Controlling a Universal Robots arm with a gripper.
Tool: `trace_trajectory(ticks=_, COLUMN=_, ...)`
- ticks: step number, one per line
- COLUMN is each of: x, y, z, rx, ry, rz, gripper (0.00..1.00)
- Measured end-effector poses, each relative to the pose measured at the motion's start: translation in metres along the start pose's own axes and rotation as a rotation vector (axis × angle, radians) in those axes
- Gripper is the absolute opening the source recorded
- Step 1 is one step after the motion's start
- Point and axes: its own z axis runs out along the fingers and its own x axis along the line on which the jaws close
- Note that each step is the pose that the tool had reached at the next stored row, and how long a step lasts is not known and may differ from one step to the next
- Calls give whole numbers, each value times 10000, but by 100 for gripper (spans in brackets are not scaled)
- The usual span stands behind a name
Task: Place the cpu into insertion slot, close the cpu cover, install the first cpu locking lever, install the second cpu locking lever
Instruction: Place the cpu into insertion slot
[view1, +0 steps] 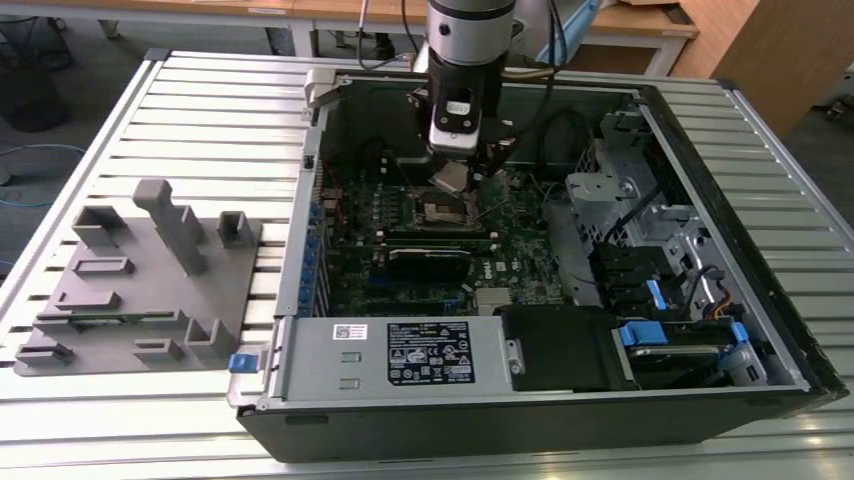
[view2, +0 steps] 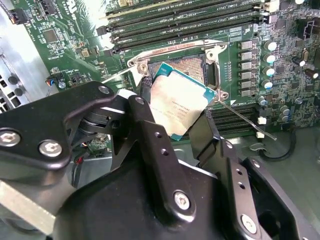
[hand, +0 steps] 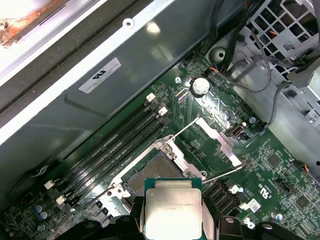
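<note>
PC case (view1: 534, 430) lies open on a slatted table (view1: 200, 110). Inside it: green mobo (view1: 352, 264), PSU (view1: 387, 355) w/ a label along the near wall, & a metal drive cage (view1: 607, 190) w/ cables at the exterior view's right. A grey fixture (view1: 134, 280) w/ posts & pockets sits on the table at the exterior view's left, apart from the case; can't tell what its pockets hold. The arm (view1: 470, 40) reaches down into the case, gripper (view1: 461, 172) over the mobo's middle. Fingers (view2: 150, 135) are narrow, pinching the cpu (view2: 179, 102) by two opposite edges, silver top facing up. The insertion slot (hand: 156, 172) has its pin field bare in both wrist views. The cpu hangs just over it, not seated, & sits skewed vs. the slot's square in the second wrist view. Can't tell whether a corner touches the rim. The cpu cover (hand: 214, 137) stands open off the slot's far side, & two thin locking levers (hand: 182, 130) stick out unlatched. The first wrist view brings in a coin cell (hand: 201, 86), a sticker (hand: 100, 76) on the case's inner wall, & long RAM slots (hand: 115, 145) just beside the slot. The second wrist view gives the black finger links & screws close up, plus a row of capacitors (view2: 270, 46) near the slot. The exterior view takes in the whole case, table & fixture.
</note>
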Motion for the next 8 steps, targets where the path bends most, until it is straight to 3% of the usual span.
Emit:
trace_trajectory(ticks=4, x=0, y=0, z=1, rx=6, ry=-13, rz=159, gripper=54)
trace_trajectory(ticks=8, x=0, y=0, z=4, rx=34, ry=-65, rz=847, gripper=54)
